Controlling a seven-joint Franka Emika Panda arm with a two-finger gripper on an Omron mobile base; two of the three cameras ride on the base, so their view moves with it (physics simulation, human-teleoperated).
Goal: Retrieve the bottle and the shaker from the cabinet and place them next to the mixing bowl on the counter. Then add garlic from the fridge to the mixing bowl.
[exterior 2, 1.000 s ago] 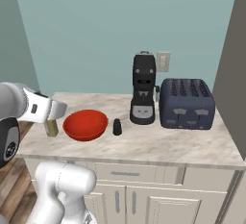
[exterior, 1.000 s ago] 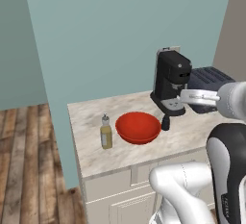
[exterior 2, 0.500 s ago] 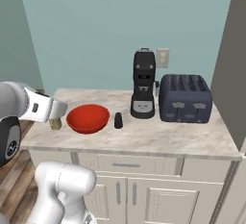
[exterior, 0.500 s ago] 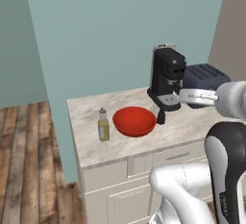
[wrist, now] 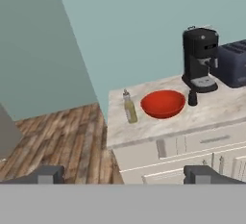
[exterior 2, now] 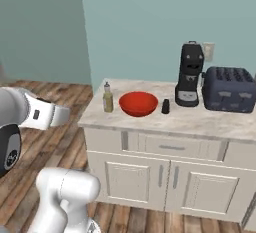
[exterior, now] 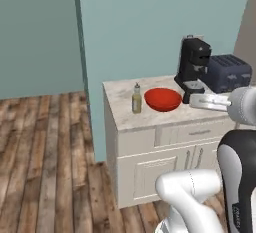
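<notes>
On the beige marbled counter (exterior 2: 200, 122), the bottle (exterior 2: 107, 97) stands near its left end, just beside the red mixing bowl (exterior 2: 138, 103). The small black shaker (exterior 2: 165, 106) stands right of the bowl, in front of the black coffee machine (exterior 2: 190, 74), with a dark toaster (exterior 2: 229, 89) toward the right end. The gripper (wrist: 123, 174) hangs well back from the counter, fingers spread wide and holding nothing.
</notes>
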